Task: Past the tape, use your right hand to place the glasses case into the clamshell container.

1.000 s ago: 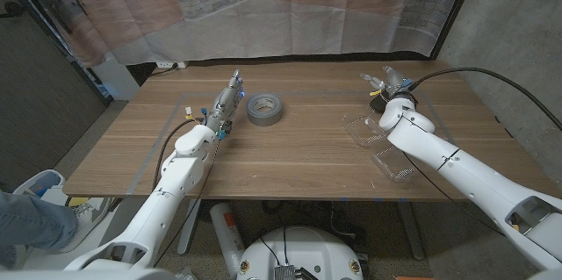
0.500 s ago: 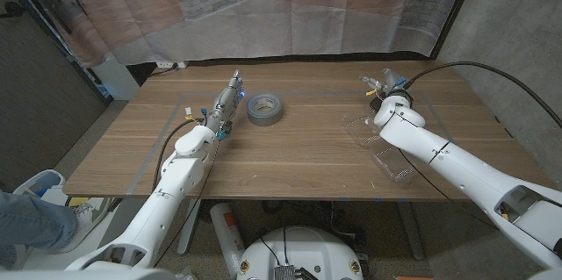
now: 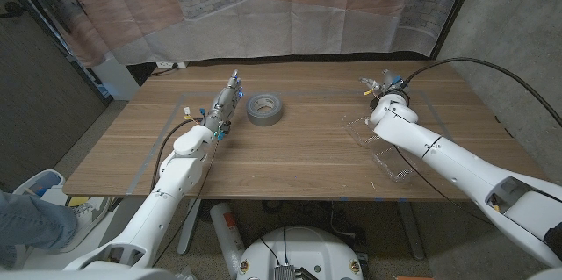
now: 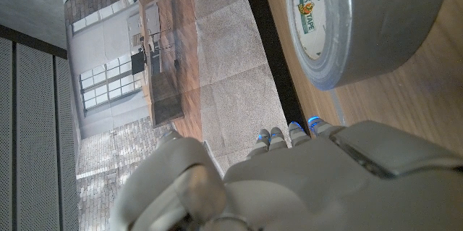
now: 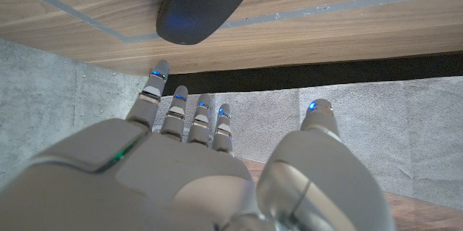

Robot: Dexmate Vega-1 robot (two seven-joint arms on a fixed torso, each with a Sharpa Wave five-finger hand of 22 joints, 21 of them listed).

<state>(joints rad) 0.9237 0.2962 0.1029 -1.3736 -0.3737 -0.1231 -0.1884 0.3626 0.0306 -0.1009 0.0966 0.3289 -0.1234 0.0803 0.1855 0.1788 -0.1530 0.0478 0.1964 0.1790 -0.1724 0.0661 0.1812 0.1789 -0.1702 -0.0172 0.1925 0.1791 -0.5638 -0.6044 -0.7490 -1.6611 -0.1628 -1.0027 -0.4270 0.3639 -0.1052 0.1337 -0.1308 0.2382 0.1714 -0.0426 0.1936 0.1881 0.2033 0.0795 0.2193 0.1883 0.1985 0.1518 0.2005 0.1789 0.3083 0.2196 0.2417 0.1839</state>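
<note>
A dark, rounded glasses case [image 5: 202,1] lies on the wood beside a grey tape line [image 5: 304,15], below my right hand near its wrist and apart from it. My right hand [image 3: 384,85] [image 5: 195,166] hovers at the far right of the table, fingers straight and spread, holding nothing. The clear clamshell container [image 3: 358,131] lies open on the table, nearer than that hand, partly under my right forearm. My left hand [image 3: 226,102] [image 4: 311,180] stands with fingers stretched out next to a grey duct tape roll [image 3: 264,109] [image 4: 369,28], empty.
Thin grey tape lines [image 3: 186,97] mark out a rectangle on the wooden table. A black cable [image 3: 465,62] arcs over the table's right side to my right wrist. A printed backdrop sheet hangs behind the far edge.
My right hand has slid a little to the left over the far right of the table. The left hand and the tape roll have stayed put.
</note>
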